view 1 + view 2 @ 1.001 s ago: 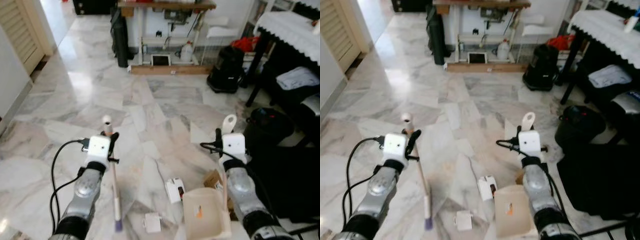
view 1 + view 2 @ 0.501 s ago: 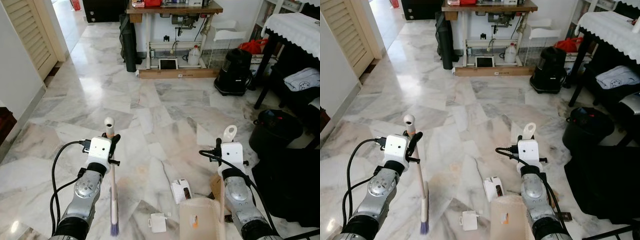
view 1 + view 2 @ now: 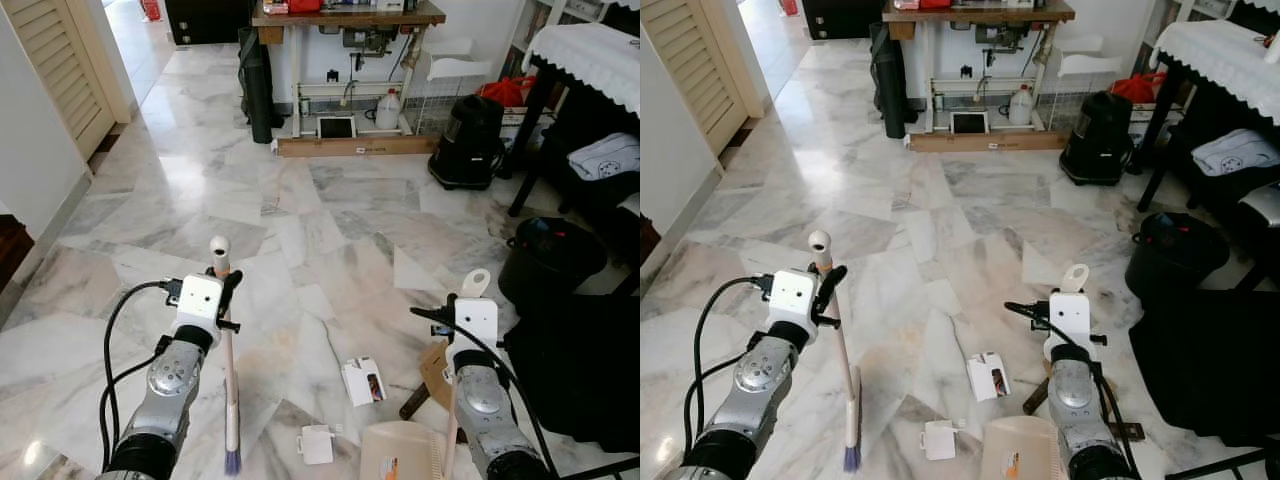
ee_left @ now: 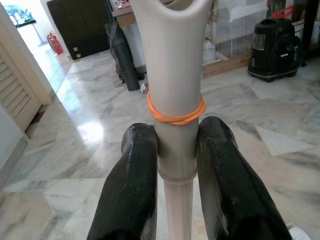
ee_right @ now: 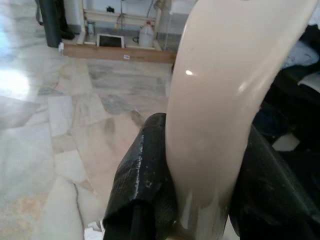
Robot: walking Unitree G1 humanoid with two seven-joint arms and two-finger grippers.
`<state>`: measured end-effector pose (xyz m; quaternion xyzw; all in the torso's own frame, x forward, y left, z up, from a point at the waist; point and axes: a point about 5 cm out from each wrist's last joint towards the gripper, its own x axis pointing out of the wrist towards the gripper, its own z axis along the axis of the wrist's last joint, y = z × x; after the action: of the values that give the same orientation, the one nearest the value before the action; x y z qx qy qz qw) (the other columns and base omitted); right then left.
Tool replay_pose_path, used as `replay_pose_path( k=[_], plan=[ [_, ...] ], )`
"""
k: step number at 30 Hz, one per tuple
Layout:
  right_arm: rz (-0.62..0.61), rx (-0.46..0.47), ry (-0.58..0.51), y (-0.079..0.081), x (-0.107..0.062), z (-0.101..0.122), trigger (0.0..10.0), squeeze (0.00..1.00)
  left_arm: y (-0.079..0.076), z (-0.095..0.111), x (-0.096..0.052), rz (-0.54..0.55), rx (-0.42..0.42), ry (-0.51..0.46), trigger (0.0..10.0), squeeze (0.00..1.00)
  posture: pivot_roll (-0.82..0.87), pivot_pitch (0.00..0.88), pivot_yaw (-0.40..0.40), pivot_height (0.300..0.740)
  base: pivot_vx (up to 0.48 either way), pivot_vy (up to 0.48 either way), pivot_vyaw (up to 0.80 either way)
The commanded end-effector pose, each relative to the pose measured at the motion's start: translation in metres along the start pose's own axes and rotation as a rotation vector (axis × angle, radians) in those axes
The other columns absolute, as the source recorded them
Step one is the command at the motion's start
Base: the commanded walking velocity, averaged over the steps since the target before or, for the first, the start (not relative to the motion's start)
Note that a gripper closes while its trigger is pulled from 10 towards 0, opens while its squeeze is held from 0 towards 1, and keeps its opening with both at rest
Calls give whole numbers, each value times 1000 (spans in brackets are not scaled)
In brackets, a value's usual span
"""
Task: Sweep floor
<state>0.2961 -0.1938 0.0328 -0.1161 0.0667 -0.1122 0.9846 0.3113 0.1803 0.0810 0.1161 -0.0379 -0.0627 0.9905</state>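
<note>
Marble floor, pale and grey-veined, glossy near the louvred door. Left gripper clamped on broom, bristles down on the tiles. Right gripper closed around dustpan handle. Small boxes littered between. Black bin and workbench beyond.
</note>
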Motion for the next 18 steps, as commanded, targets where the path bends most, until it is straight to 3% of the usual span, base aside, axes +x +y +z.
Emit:
replay_pose_path(
  k=[1,8,18],
  plan=[
    [-15,3,-11,0,4,5,10000,0,7,8,3,8,10,-30,10000,0,16,0,47,740,0,0,0],
    [-25,31,-14,1,9,9,10000,0,5,4,7,-44,-70,24,10000,0,21,0,45,740,0,0,0],
    [4,33,-13,2,14,12,10000,0,3,0,10,-75,-107,56,10000,0,29,0,30,740,0,0,0]
  ],
)
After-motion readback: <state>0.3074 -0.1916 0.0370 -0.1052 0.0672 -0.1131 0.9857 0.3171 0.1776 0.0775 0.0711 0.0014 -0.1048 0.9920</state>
